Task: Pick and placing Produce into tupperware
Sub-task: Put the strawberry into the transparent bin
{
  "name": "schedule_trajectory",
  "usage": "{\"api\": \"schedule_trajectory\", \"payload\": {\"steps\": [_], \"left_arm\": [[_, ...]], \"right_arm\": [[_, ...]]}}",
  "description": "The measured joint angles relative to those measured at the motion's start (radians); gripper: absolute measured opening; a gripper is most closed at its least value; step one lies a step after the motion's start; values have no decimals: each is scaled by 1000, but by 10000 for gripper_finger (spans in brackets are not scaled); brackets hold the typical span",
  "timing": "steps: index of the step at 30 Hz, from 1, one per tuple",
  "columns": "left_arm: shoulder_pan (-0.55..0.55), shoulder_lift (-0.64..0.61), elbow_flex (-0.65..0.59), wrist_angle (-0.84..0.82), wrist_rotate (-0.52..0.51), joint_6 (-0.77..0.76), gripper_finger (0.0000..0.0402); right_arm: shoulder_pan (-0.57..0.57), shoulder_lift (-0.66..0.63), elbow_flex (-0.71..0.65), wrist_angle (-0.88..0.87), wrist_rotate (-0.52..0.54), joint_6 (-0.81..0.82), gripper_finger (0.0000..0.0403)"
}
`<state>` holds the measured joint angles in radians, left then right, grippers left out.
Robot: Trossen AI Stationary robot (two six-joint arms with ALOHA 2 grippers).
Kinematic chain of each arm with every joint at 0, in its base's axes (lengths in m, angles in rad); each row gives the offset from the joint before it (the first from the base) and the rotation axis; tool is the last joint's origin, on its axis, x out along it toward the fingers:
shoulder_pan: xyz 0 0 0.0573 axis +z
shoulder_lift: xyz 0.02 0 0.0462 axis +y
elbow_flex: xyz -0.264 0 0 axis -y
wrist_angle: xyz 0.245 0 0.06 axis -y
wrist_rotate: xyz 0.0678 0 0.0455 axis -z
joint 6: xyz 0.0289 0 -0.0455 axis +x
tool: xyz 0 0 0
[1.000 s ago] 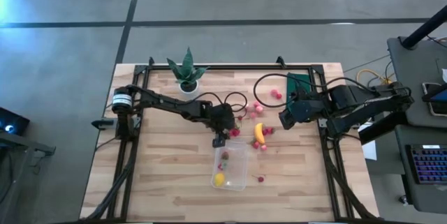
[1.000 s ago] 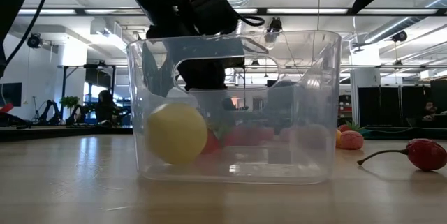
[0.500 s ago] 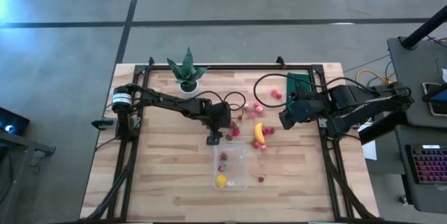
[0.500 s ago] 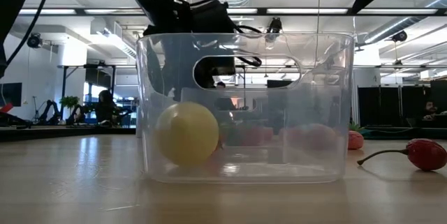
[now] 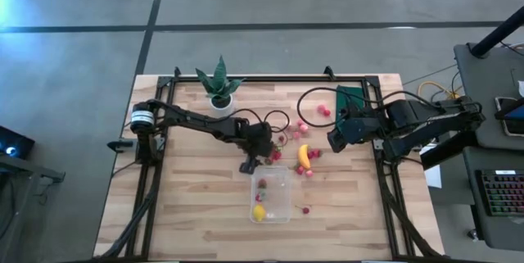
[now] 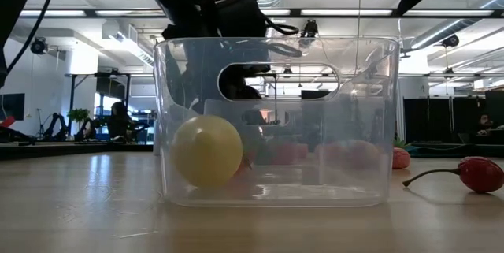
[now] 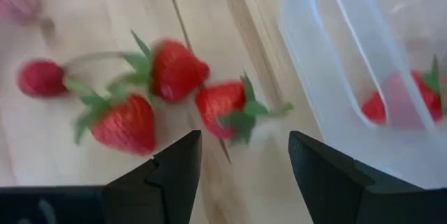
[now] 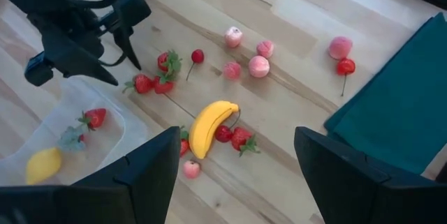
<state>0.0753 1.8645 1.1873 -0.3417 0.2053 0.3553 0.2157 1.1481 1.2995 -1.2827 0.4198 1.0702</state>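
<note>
High view: one clear tupperware sits on the tabletop, one banana beside it. The left pincer hovers just off its far corner, having backed off the tub since a second ago. The right pincer waits near the tabletop's right edge.

Low view: one yellow lemon lies inside.

Left wrist view: fingers stand wide apart and empty above three strawberries.

Right wrist view: its fingers are spread too.

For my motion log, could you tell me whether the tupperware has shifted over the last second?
Yes: the tupperware swung from skewed to square with the table edge, slightly rightward.
</note>
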Motion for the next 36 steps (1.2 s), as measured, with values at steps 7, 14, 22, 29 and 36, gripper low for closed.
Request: {"api": "schedule_trajectory", "payload": {"steps": [7,14,22,29,36], "left_arm": [[1,0,-2,91,0,2,200],[1,19,-3,90,27,-9,200],[0,47,-4,98,28,-9,200],[1,47,-4,97,27,-9,200],[1,47,-4,105,26,-8,200]], "right_arm": [[0,0,0,-1,0,-9,272],[0,0,0,-4,0,-9,272],[0,0,0,-16,0,-5,272],[0,0,0,-19,0,-5,272],[0,0,0,-19,0,-5,272]]}}
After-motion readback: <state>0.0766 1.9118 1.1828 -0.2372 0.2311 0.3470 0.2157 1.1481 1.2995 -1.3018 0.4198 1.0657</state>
